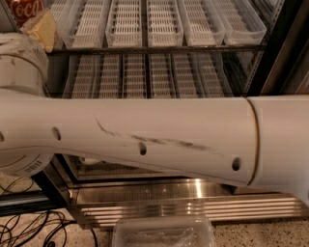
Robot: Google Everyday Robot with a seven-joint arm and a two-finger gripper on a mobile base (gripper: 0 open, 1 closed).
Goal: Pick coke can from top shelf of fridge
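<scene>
looking past the big white arm that crosses the whole view from side to side, i find the coke can in the far upper-left corner. it is level with the left end of the top shelf and cut off by the edge, so only a patch of red side and white script shows. that patch suggests the can stands upright, long axis vertical, though i would not swear to it.

the gripper is up there as well: a tan part of it sits just beside the can, to the can's right and a little lower, touching or very nearly so. whether it is clamped on the can or only next to it i cannot tell, nor whether the can rests in a lane or hangs free of it.

clear slotted trays run along the rest of the shelf inside the fridge. to my eye the coming move hinges on the can lying hard to the gripper's left. with a sure grip, the can would need to come straight out along its lane, kept upright.
</scene>
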